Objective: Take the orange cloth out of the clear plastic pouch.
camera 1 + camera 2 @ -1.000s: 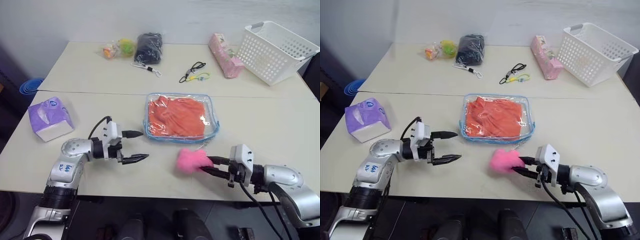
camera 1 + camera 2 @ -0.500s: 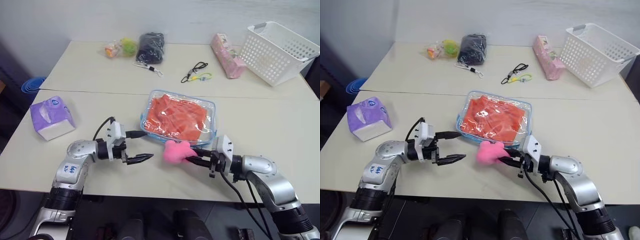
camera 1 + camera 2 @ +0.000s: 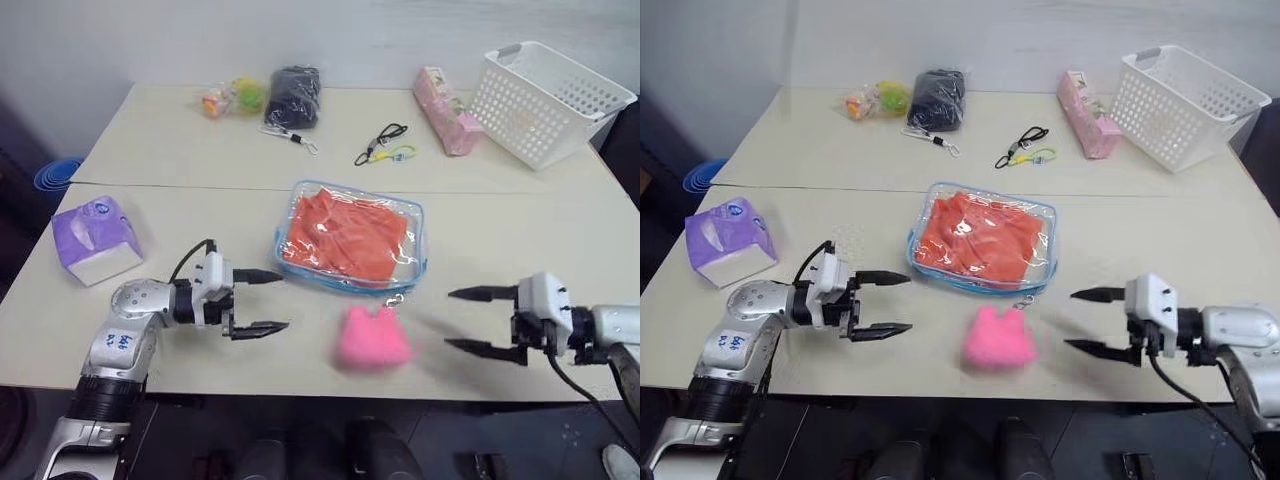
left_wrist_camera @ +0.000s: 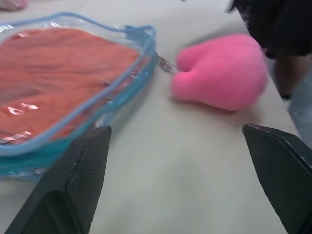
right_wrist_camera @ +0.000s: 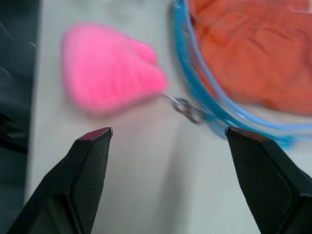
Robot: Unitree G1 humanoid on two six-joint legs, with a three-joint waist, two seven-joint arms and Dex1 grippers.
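Head view first: I see the pouch (image 3: 351, 236) lying flat mid-table with the cloth (image 3: 346, 234) inside it, zipper trim running round its rim. My left gripper (image 3: 266, 301) hangs just off the pouch's near left corner, fingers spread wide and holding nothing, pointing toward it without touching. My right gripper (image 3: 478, 320) is well apart to the right, also spread and empty, aimed back across the table. Between the two, the pink plush (image 3: 373, 340) sits on the table near the front edge, just beside the pouch's pull tab (image 5: 184, 106).

Whether the zipper is open I can't make out, and the right wrist view is blurred.

Bare table lies on both sides of the pouch. The tissue box (image 3: 96, 237) stands near the left edge; the basket (image 3: 546, 101) and other small items line the far side.
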